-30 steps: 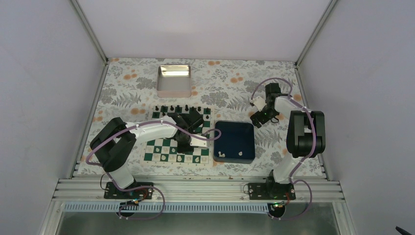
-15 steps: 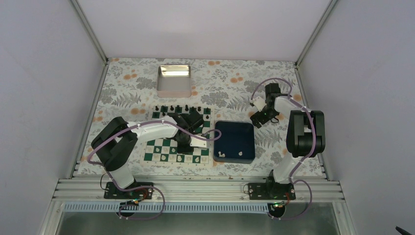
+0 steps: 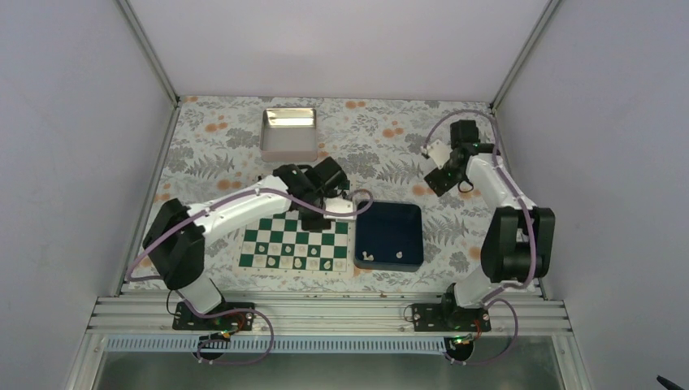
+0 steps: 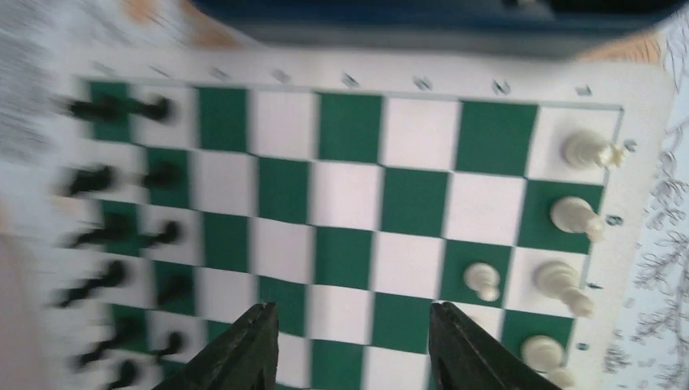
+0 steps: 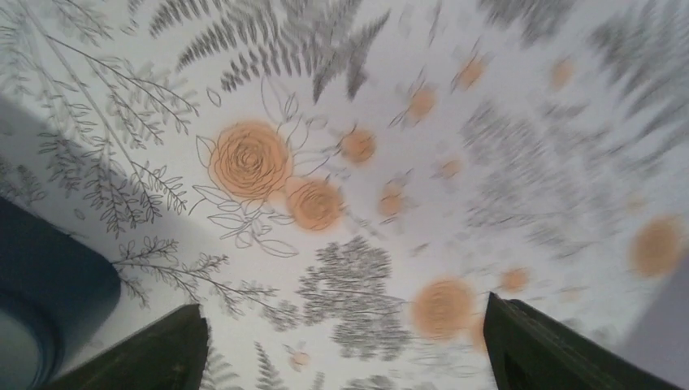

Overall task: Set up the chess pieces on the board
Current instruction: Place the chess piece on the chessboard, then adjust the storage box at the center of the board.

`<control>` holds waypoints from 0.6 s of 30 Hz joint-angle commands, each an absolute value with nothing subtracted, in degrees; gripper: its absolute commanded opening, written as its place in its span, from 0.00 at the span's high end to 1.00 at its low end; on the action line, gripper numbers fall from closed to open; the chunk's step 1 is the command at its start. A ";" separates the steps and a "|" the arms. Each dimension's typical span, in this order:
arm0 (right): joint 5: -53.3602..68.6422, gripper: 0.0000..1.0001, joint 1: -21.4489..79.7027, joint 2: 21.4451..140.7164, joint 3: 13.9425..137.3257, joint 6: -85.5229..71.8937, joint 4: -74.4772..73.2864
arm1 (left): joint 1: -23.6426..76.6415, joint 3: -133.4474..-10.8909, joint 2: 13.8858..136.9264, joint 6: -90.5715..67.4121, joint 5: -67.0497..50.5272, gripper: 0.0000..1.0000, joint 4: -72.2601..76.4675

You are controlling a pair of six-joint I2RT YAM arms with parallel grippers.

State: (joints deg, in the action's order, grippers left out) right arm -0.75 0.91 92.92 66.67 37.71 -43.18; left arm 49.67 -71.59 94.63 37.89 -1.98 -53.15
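My open, empty left end effector [image 4: 351, 318], over the far half of the green-and-white chessboard [image 3: 277, 236], sat closer than the open right end effector [image 5: 343, 309] to the small cream chess pieces [image 3: 367, 257] lying rightward and nearer in the dark blue square tray [image 3: 391, 208].

The floral tabletop [image 3: 382, 142] carries a shiny metal tin [image 3: 288, 151] far back and a dark blue tray [image 3: 398, 221] nearer, well apart; small black chess pieces [image 4: 106, 107] stand in two blurred rows.
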 commanded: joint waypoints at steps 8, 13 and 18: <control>1.47 0.96 5.38 83.58 70.53 41.55 -63.61 | 48.90 -93.81 104.73 42.06 4.67 0.98 -50.03; 6.59 0.96 11.62 77.09 63.76 42.75 -68.76 | 48.73 -106.87 118.68 42.77 2.98 0.98 -51.35; 9.34 0.96 17.33 74.87 58.21 42.48 -73.76 | 48.36 -121.97 128.64 43.53 1.44 0.98 -56.48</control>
